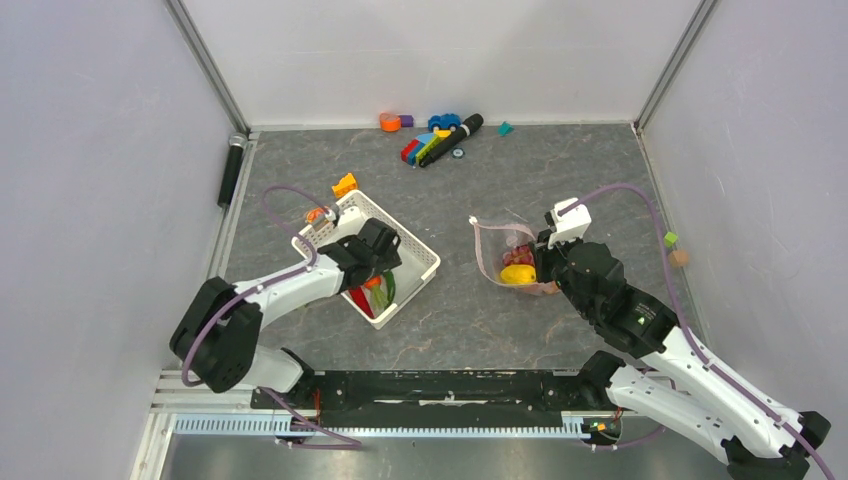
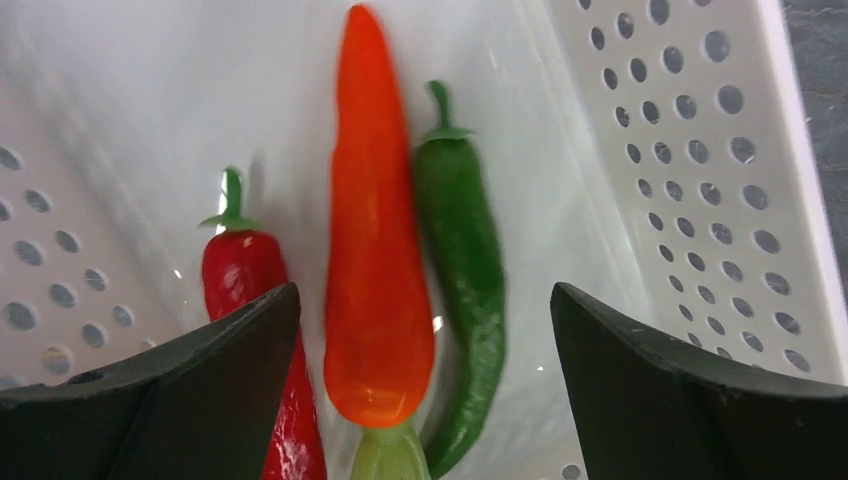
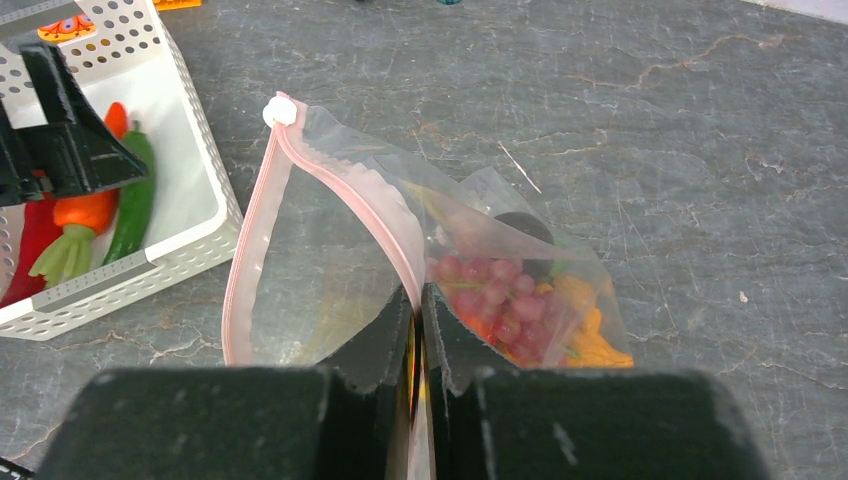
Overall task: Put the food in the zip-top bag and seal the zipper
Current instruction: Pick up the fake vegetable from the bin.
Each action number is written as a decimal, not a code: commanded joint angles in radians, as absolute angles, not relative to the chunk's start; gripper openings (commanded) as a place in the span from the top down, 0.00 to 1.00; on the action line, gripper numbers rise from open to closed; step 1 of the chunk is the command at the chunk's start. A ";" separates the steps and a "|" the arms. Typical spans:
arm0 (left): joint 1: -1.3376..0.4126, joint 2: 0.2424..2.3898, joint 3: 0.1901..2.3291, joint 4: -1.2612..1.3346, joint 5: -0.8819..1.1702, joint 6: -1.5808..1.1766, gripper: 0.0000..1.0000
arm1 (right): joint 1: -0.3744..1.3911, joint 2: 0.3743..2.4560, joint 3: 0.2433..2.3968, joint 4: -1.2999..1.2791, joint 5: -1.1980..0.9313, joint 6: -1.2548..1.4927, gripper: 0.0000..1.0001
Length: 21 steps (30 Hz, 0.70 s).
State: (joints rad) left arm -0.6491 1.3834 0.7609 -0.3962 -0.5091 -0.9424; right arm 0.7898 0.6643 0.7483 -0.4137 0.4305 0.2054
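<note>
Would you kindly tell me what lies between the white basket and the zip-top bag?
Nothing: in the top view, only bare table separates basket and zip-top bag.

Basket (image 1: 424, 257) left of zip-top bag (image 1: 489, 256)

Clear zip-top bag (image 1: 492, 248) right of centre in the top view, mouth gaping, pink zipper (image 3: 345, 200) unsealed; red grapes (image 3: 495, 290) and yellow mango (image 1: 517, 273) inside. Left of centre, side by side: red chilli (image 2: 245, 270), orange carrot (image 2: 375, 250), green chilli (image 2: 460, 240).
</note>
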 commanded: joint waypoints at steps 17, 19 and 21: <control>-0.627 1.564 0.815 -0.301 -0.388 -0.921 0.09 | 0.792 0.657 0.749 -0.394 0.465 0.212 0.89; -0.627 1.550 0.814 -0.301 -0.397 -0.918 0.09 | 0.791 0.658 0.749 -0.394 0.458 0.210 0.89; -0.627 1.536 0.812 -0.304 -0.402 -0.917 0.09 | 0.791 0.657 0.749 -0.395 0.457 0.211 0.89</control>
State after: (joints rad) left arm -0.6300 1.5528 0.8005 -0.2989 -0.4202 -0.9371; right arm 0.7898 0.6621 0.7483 -0.4145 0.4454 0.2077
